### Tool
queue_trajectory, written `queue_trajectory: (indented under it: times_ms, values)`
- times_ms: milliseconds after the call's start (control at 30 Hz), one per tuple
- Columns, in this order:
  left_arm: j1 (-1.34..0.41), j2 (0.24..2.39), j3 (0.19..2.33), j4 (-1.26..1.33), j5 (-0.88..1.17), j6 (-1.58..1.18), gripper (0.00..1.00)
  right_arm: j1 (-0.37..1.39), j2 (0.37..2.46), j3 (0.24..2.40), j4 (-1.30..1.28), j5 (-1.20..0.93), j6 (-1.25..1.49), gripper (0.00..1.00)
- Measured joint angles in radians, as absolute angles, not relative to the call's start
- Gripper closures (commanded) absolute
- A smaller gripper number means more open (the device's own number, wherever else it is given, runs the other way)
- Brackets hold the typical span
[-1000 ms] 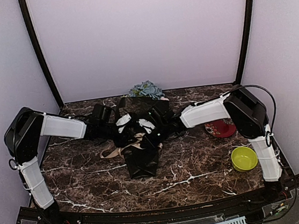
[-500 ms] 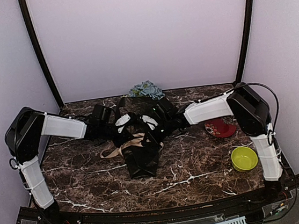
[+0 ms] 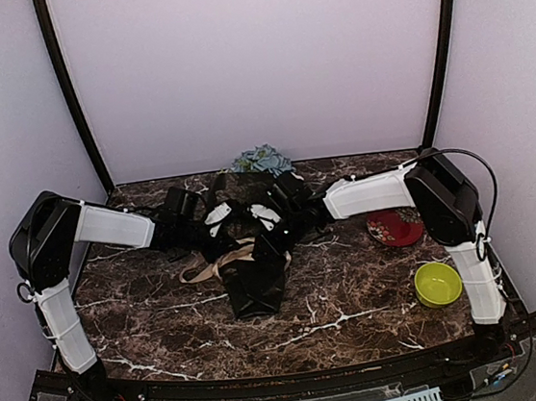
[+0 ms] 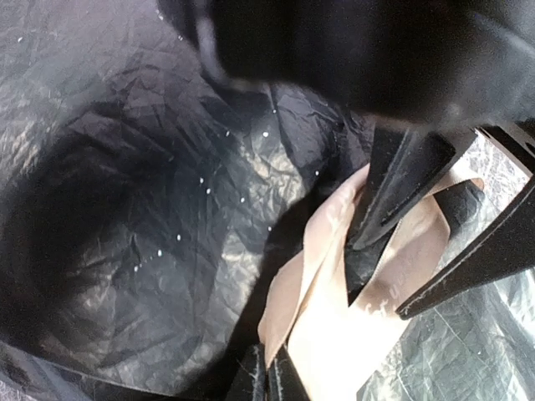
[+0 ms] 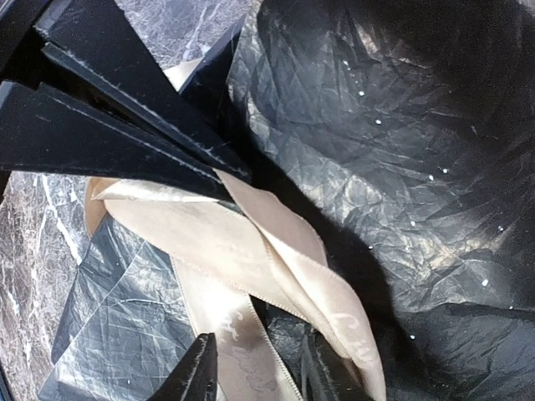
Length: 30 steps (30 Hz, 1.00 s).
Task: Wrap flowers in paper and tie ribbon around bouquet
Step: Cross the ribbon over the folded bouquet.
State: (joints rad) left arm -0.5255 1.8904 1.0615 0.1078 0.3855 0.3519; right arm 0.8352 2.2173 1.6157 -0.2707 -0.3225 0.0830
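Observation:
The bouquet (image 3: pixel 253 270) lies mid-table, a black paper (image 4: pixel 142 192) cone whose blue and green flowers (image 3: pixel 261 160) show at the far end. A beige ribbon (image 3: pixel 215 264) crosses its waist in loose folds. My left gripper (image 4: pixel 269 378) stands open around a strand of the ribbon (image 4: pixel 343 334). Facing it, my right gripper (image 5: pixel 255 369) is shut on a folded edge of the ribbon (image 5: pixel 238 347). In the top view both grippers meet over the waist, the left gripper (image 3: pixel 235 227) just left of the right gripper (image 3: pixel 263 224).
A red plate (image 3: pixel 394 229) sits right of the bouquet, under the right forearm. A green bowl (image 3: pixel 438 283) stands at the near right. Crinkled black paper (image 5: pixel 376 125) fills the ground under both wrists, on the dark marbled tabletop (image 3: pixel 165 319).
The left gripper is open around the ribbon. The right gripper is closed on the ribbon, and its arm has drawn slightly back and right.

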Motion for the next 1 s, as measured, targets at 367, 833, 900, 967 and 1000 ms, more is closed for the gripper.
queue_trajectory:
  times_ms: [367, 833, 900, 967, 1000]
  values:
    - [-0.516, 1.898, 1.067, 0.097, 0.397, 0.308, 0.93, 0.846, 2.227, 1.625, -0.286, -0.279, 0.048, 0.61]
    - [-0.471, 1.896, 1.073, 0.117, 0.490, 0.124, 0.47, 0.912, 2.230, 1.604, -0.245, -0.258, -0.052, 0.63]
    - [-0.465, 1.885, 1.066, 0.112, 0.495, 0.096, 0.45, 0.912, 2.230, 1.602, -0.240, -0.259, -0.052, 0.64]
    - [-0.454, 1.863, 1.050, 0.110, 0.497, 0.069, 0.44, 0.912, 2.230, 1.602, -0.239, -0.258, -0.052, 0.67]
    - [-0.449, 1.847, 1.041, 0.110, 0.497, 0.052, 0.43, 0.912, 2.230, 1.602, -0.239, -0.257, -0.052, 0.70]
